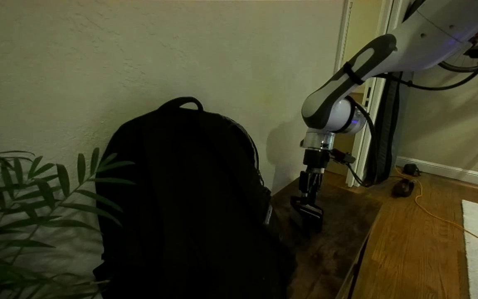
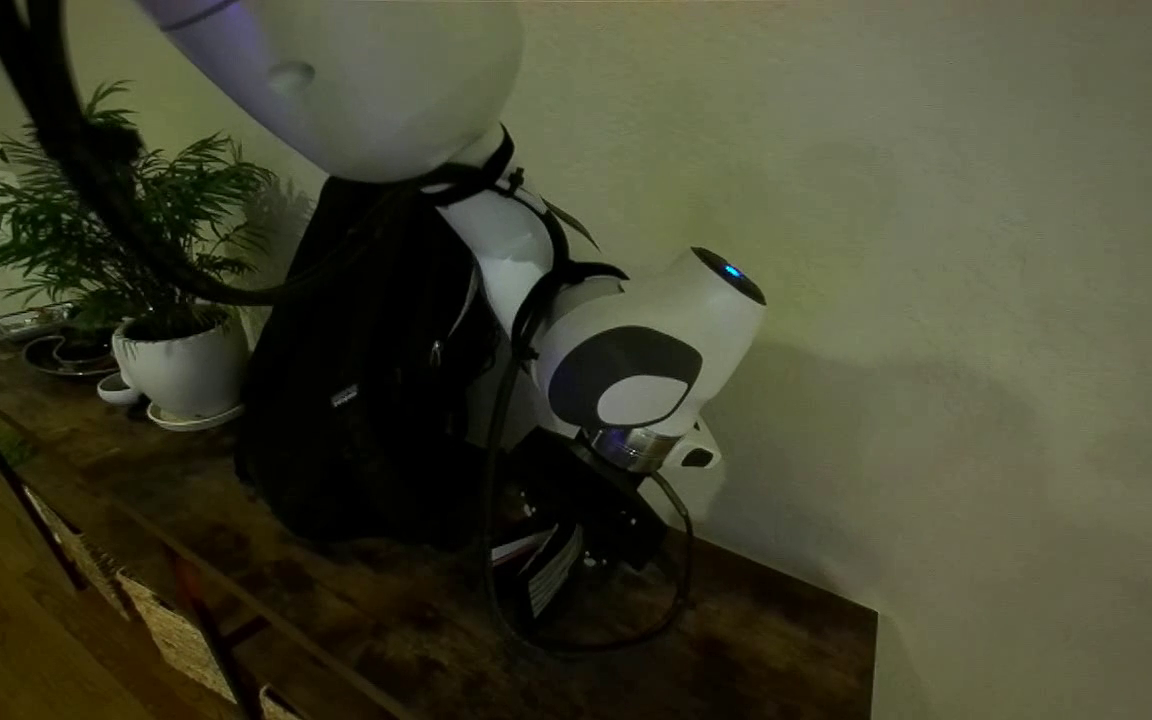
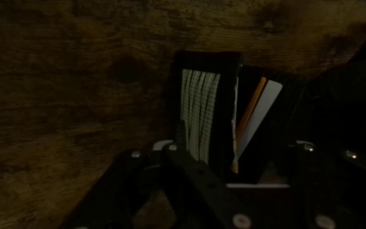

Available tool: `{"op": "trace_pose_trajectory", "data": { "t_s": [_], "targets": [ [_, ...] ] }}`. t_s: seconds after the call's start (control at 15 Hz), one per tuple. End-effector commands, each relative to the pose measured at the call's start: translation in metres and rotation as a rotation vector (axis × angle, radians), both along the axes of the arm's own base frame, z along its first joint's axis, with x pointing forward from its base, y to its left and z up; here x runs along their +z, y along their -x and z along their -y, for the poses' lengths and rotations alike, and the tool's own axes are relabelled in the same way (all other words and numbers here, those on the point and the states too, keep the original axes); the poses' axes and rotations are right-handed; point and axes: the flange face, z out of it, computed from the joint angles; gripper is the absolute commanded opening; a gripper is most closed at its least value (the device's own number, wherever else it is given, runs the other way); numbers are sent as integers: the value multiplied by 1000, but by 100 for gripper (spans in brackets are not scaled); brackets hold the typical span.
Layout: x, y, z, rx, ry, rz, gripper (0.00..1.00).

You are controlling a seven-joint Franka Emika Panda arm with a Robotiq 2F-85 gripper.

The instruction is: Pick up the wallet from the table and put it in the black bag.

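The dark wallet stands partly unfolded on the brown table, and it also shows in another exterior view. In the wrist view the wallet is spread in a V, with card slots and white and orange cards showing. My gripper points down over it, with its fingers wide apart, one on each side of the wallet. Darkness hides whether the fingertips touch it. The gripper also shows in both exterior views. The black bag, a backpack, stands upright beside the gripper; its opening is not visible.
The wooden table runs along the wall. A potted plant stands on the bag's far side, with dishes behind it. A black cable loops around the gripper. The table's front edge borders the floor.
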Motion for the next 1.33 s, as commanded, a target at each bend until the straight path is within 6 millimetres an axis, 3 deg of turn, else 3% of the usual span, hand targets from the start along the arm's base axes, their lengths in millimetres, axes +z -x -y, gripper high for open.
{"op": "trace_pose_trajectory", "data": {
  "t_s": [0.0,0.33,0.6,1.27],
  "targets": [
    [24,4,-11,46,44,31,95],
    [43,3,-22,67,102,80,100],
    [51,9,-34,-41,235,173,100],
    [40,35,-70,-304,520,252,100]
  ]
}}
